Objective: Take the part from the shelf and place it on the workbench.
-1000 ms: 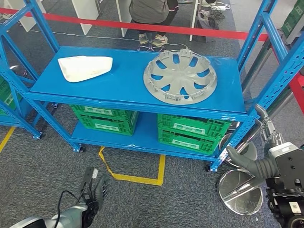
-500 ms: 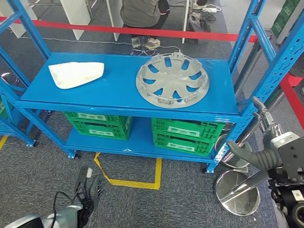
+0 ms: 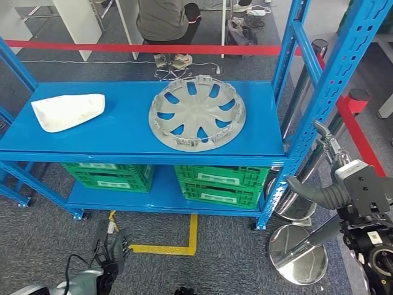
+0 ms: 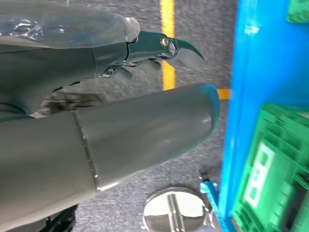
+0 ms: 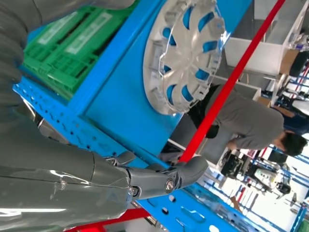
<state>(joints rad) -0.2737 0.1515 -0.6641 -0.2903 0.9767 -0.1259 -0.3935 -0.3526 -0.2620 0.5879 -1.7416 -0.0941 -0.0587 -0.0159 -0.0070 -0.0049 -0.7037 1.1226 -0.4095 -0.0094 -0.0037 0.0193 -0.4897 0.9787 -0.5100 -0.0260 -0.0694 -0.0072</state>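
We see the hubcap (image 3: 197, 114), grey and spoked, lying flat on the top deck of the blue shelf (image 3: 129, 132), toward the deck's right end, at about 12 o'clock from us in the head view. A white panel (image 3: 67, 111) lies on the same deck at roughly 10 o'clock, well apart from the hubcap. Under the deck, green crates (image 3: 220, 184) sit on the lower level, stacked in two piles side by side. Our right hand (image 3: 331, 178) sits at 4 o'clock, right of the shelf's front-right post and apart from it; the thumb sticks out toward the shelf, the fingers (image 3: 324, 138) reach up and apart, and nothing is in the hand. In the right wrist view the fingers (image 5: 171, 179) are stretched out, with the hubcap beyond them, not touched. Our left hand (image 3: 113, 252) hangs low at 7 o'clock over the grey carpet, near the yellow tape (image 3: 180, 243), nothing in it; in the left wrist view thumb and fingers (image 4: 164, 48) run out straight with a gap between them. Chrome stanchion bases (image 3: 296, 252) stand on the floor at 4 o'clock, just beside the right hand. A red barrier (image 3: 139, 48) runs behind the shelf, and a person (image 3: 167, 21) sits beyond it at 12 o'clock.
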